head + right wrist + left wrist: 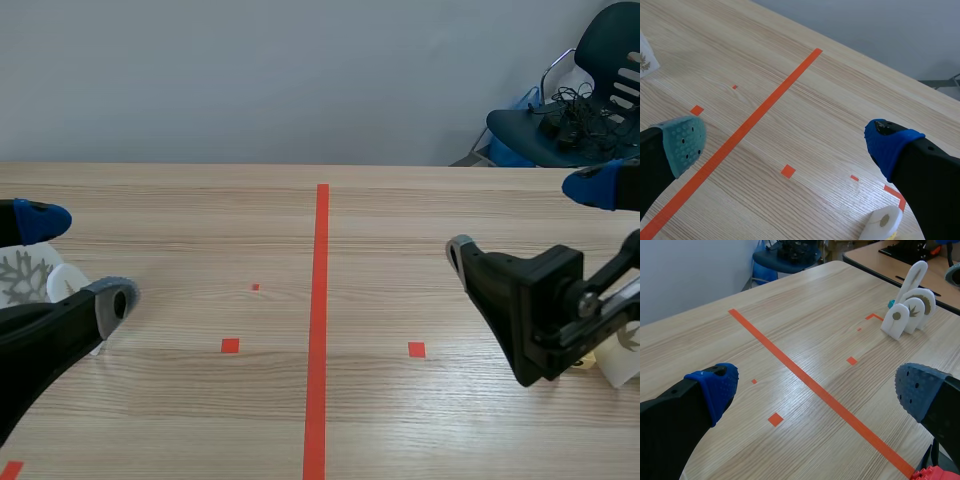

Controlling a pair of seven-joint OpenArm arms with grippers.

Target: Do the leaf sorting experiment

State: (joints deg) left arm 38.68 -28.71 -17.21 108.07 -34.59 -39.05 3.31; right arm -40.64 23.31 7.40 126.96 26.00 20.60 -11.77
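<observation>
White arched leaf cards [907, 315] stand in a row far ahead of my left gripper [817, 390], each bearing a leaf picture; a taller white card [916, 277] rises behind them. In the scene view one such white piece [620, 362] shows behind the right arm, and more leaf cards [25, 275] sit at the left edge behind the left arm. My left gripper [78, 260] hovers open over bare table. My right gripper [530, 220] is open too, empty, with a white card [882, 222] beside its blue finger [890, 142]. Another leaf card [645, 62] lies far ahead.
An orange-red tape line [320, 320] runs down the table's middle, with small tape squares either side. Beyond the far right corner stands a dark blue chair [570, 115] loaded with cables. A second table [900, 255] lies past the edge.
</observation>
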